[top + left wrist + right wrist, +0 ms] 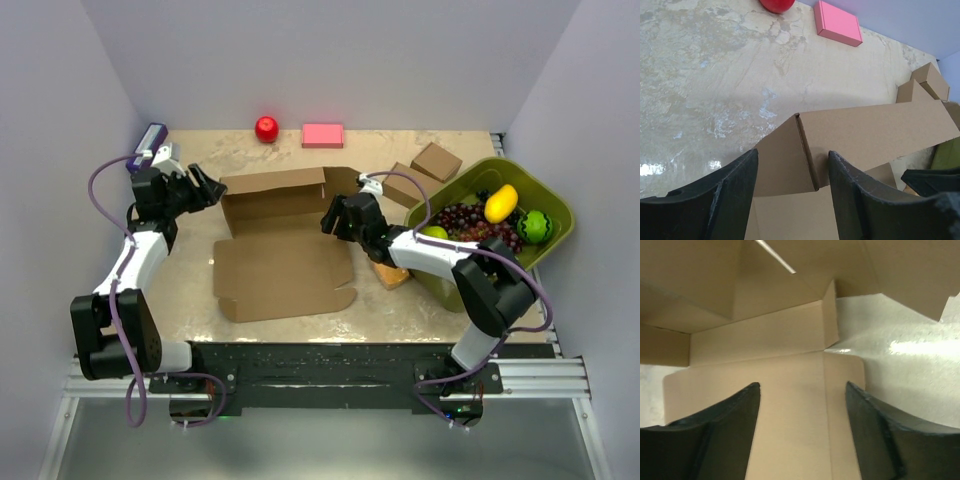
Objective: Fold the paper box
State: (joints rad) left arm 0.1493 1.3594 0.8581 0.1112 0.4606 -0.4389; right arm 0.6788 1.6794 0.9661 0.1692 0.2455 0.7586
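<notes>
Gaping, left gripper and right gripper flank paper box, gripping nothing; green bin holds grapes.

The left arm rises along the left of the overhead frame, its left gripper pointing right, fingers apart. The right arm stretches leftward to centre, right gripper likewise spread.
</notes>
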